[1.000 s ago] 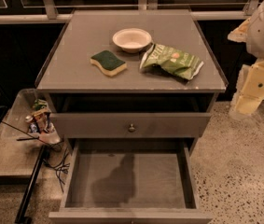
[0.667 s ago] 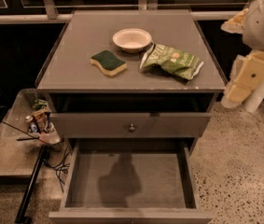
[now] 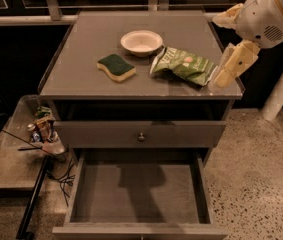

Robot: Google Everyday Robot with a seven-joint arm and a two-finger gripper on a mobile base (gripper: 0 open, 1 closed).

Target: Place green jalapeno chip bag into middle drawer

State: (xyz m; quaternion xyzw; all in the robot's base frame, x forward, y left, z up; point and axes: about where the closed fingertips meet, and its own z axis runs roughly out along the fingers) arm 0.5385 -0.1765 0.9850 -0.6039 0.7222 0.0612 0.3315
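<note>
The green jalapeno chip bag point(image 3: 183, 64) lies flat on the right side of the cabinet top point(image 3: 81, 59), just right of a white bowl point(image 3: 141, 42). The middle drawer point(image 3: 101, 199) is pulled open below, and its broad grey floor is bare. My gripper point(image 3: 232, 65) hangs from the cream arm point(image 3: 266, 11) at the cabinet top's right edge, close beside the bag's right end and well above the surface.
A green-and-yellow sponge point(image 3: 116, 67) lies left of the bowl. A shallower drawer front with a round knob point(image 3: 141, 136) is shut above the open drawer. A low side table point(image 3: 11, 159) with clutter and cables stands left. A white post point(image 3: 281, 91) stands right.
The arm and gripper have moved left, from beside the cabinet's right flank to the right edge of the top near the bag. The bag has not moved.
</note>
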